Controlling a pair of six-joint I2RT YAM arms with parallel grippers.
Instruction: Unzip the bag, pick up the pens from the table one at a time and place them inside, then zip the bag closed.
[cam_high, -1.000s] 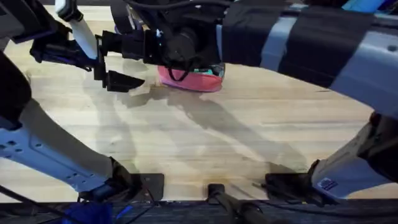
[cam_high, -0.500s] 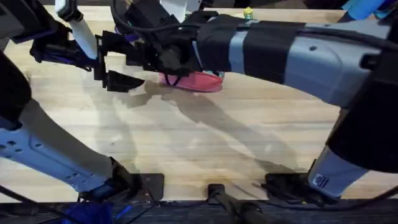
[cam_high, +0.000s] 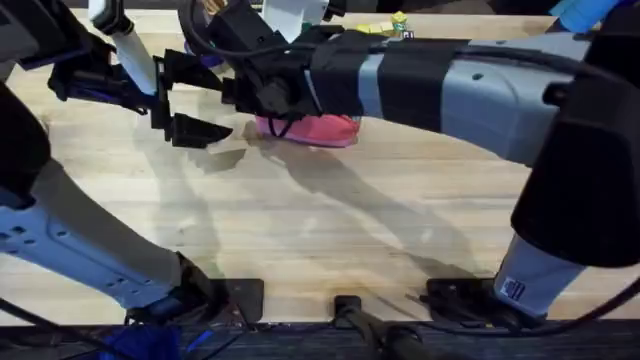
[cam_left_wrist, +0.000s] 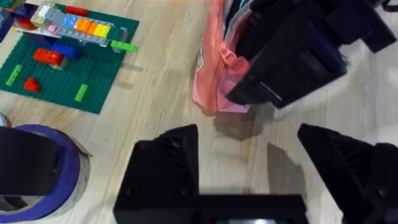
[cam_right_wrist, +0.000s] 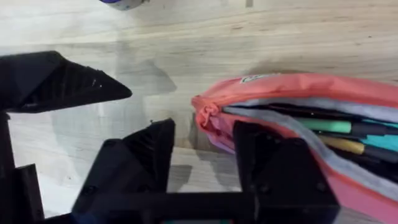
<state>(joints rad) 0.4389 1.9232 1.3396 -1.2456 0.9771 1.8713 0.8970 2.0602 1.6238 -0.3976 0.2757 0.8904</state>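
Overhead: bag (cam_high: 318, 129) lies on the worktop (cam_high: 330, 230), right arm reaching across it. Left wrist: left hand (cam_left_wrist: 249, 163) spread, just short of the bag's end. Right wrist: right hand (cam_right_wrist: 205, 149) spread at the bag's end; bag gapes, pens (cam_right_wrist: 323, 126) inside. Likely zip-closing step; next, pinch the slider.

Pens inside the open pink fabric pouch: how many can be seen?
3 at least, all lying lengthwise inside the pink fabric pouch: a dark one, a green one, a yellow one. More may be hidden under the lining.
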